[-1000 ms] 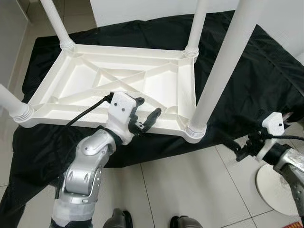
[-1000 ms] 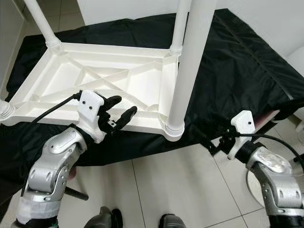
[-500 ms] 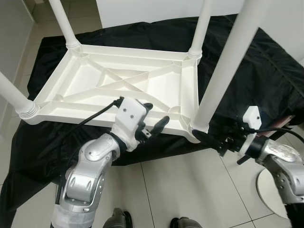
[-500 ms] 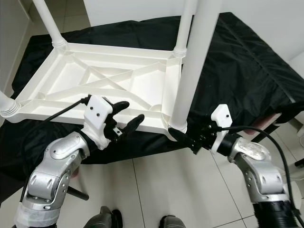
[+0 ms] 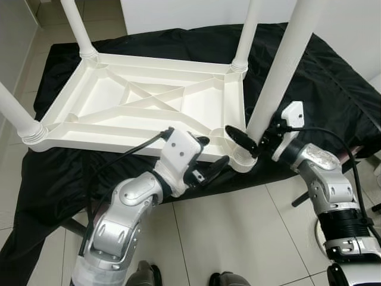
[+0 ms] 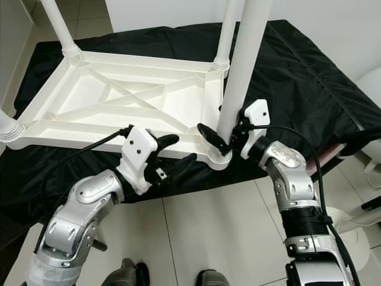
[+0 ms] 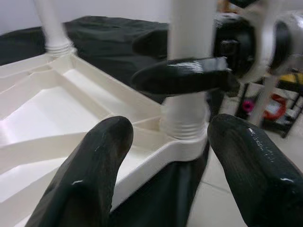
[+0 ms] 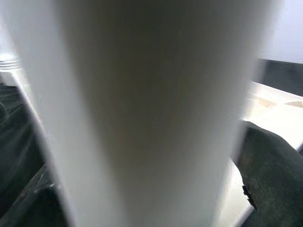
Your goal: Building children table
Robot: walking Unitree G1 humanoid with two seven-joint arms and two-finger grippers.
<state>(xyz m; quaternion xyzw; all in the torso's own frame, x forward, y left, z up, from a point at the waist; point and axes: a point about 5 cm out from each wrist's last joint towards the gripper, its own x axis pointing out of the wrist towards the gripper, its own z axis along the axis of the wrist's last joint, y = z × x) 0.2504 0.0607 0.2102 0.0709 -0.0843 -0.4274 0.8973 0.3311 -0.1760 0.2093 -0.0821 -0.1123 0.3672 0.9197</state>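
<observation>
- Left eye view: no brand, label or writing can be read. The white children table (image 5: 149, 107) is seen lying upside down on a black cloth (image 5: 333, 89) spread over the bench, its legs pointing upward. The left arm is bent at the elbow and reaches forward; the left tool (image 5: 209, 161) is held open at the table's near edge, gripping nothing.
- Right eye view: the right arm is bent inward from the right, and the right tool (image 6: 225, 136) is placed around the near right leg (image 6: 241, 71) just above its threaded socket, one finger in front of the leg. A tiled floor (image 6: 208, 238) is seen below.
- Left wrist view: two black fingers (image 7: 90, 175) are seen spread apart, with the leg's socket between them and beyond.
- Right wrist view: the white leg is seen blurred and very close, between the fingers; whether it is actually clamped cannot be told.
</observation>
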